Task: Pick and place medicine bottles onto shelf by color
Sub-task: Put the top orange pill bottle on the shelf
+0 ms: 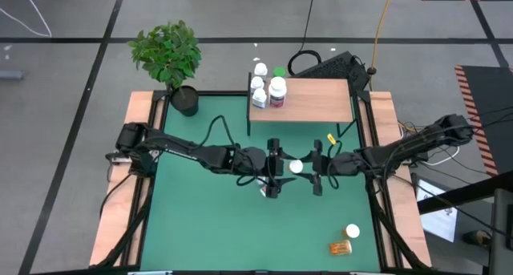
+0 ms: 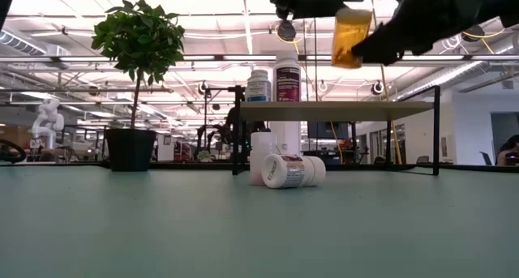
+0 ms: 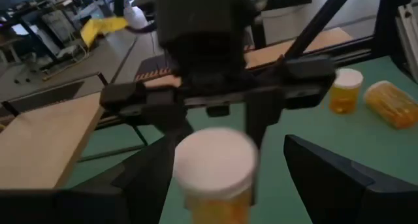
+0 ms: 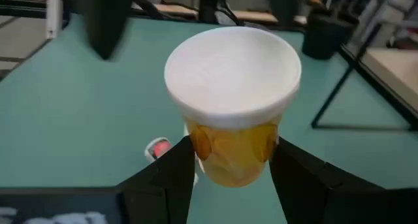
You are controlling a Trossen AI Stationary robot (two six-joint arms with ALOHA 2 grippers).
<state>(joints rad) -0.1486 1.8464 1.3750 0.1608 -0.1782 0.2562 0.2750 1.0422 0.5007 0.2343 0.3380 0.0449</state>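
Note:
My right gripper [image 4: 232, 160] is shut on an amber bottle with a white cap [image 1: 296, 167], high above the middle of the green mat [image 1: 208, 227]. It also shows in the low view [image 2: 350, 36]. My left gripper [image 3: 238, 185] is open and faces it from the left. Its fingers stand on either side of the bottle's cap [image 3: 215, 160], and no touch shows. The shelf [image 1: 313, 99] stands at the far edge, with several white bottles [image 1: 259, 84] and a green-capped one [image 1: 278, 71] at its left end. A white bottle [image 2: 292, 171] lies on its side on the mat. My right gripper pinches the bottle's amber body [image 4: 210, 145] near its bottom end, between its two fingers [image 4: 173, 168]. The fingers come about level from the table's right. The bottle is lifted clear of the mat, roughly upright and slightly tilted, above shelf height in the low view.
A potted plant [image 1: 183, 99] stands at the far left corner. Two amber bottles are near the right front, one upright [image 1: 352, 230] and one lying [image 1: 340, 248]. A white bottle [image 2: 261, 156] stands on the mat in front of the shelf. Wooden rails [image 1: 120, 195] edge the mat.

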